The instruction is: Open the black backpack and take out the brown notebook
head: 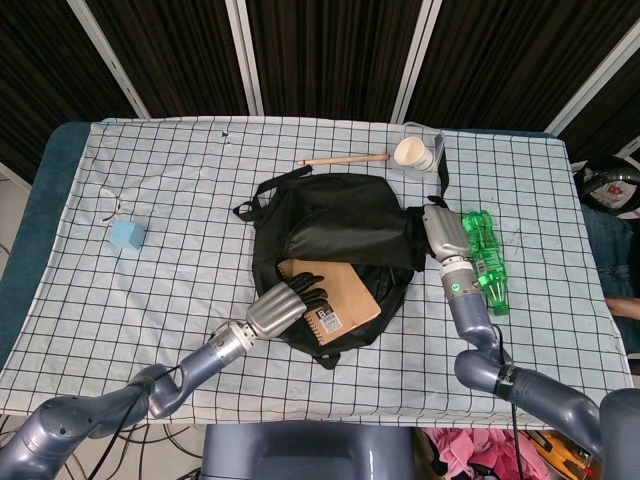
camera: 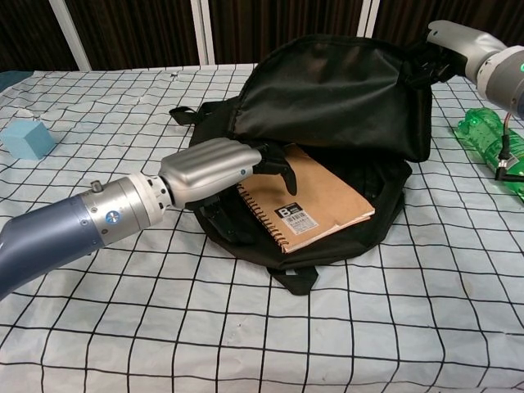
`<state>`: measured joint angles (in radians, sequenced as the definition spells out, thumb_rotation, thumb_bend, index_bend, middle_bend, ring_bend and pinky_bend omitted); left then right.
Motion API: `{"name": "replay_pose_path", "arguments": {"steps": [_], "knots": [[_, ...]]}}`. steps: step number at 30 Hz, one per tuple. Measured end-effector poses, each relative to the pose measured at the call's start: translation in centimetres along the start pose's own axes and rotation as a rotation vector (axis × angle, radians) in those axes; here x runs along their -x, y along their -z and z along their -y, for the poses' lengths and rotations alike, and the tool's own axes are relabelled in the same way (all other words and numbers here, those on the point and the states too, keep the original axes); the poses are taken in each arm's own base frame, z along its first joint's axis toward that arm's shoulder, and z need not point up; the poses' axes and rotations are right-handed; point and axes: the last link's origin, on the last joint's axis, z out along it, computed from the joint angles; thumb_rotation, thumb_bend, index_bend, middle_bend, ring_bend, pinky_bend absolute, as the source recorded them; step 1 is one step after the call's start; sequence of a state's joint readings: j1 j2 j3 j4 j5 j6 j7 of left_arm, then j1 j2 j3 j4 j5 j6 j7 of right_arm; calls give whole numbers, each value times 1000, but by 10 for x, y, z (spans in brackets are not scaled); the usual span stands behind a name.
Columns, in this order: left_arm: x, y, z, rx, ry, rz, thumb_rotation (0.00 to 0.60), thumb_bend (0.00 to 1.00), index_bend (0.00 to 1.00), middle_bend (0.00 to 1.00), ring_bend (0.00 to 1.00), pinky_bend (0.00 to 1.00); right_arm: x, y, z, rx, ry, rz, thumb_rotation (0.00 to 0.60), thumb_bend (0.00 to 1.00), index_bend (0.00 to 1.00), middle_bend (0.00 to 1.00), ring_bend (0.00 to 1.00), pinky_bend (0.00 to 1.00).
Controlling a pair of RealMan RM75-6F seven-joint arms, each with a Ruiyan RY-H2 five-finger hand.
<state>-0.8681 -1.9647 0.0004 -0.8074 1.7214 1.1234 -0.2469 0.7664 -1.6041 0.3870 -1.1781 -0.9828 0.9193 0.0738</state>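
The black backpack (head: pixel 330 225) lies mid-table with its flap (camera: pixel 336 90) lifted back. My right hand (head: pixel 441 229) (camera: pixel 449 45) grips the flap's right end and holds it up. The brown spiral notebook (head: pixel 340 297) (camera: pixel 315 196) lies flat in the open mouth, label facing up. My left hand (head: pixel 287 305) (camera: pixel 221 166) reaches in from the left. Its dark fingers (camera: pixel 277 161) are spread over the notebook's upper left part, by the spiral. The notebook is not lifted.
A green plastic bottle (head: pixel 486 257) (camera: pixel 490 146) lies just right of the backpack, beside my right forearm. A paper cup (head: pixel 413 153) and a wooden stick (head: pixel 345 159) lie behind the backpack. A blue cube (head: pixel 127 235) (camera: pixel 24 139) sits at the far left.
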Motion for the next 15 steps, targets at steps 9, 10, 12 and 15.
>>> {"name": "replay_pose_path", "arguments": {"steps": [9, 10, 12, 15], "knots": [[5, -10, 0, 3, -33, 6, 600, 46, 315, 267, 83, 130, 0, -1, -4, 9, -1, -4, 600, 611, 824, 637, 385, 105], [6, -11, 0, 3, -35, 6, 600, 46, 315, 267, 83, 130, -1, -1, -4, 11, -2, -5, 600, 611, 824, 637, 385, 105], [7, -13, 0, 3, -38, 8, 600, 46, 315, 265, 83, 126, -1, -1, -5, 12, -2, -6, 600, 611, 824, 637, 385, 105], [8, -16, 0, 5, -47, 13, 600, 46, 315, 264, 82, 94, -2, -1, -5, 12, -4, -9, 600, 611, 824, 638, 385, 105]]}}
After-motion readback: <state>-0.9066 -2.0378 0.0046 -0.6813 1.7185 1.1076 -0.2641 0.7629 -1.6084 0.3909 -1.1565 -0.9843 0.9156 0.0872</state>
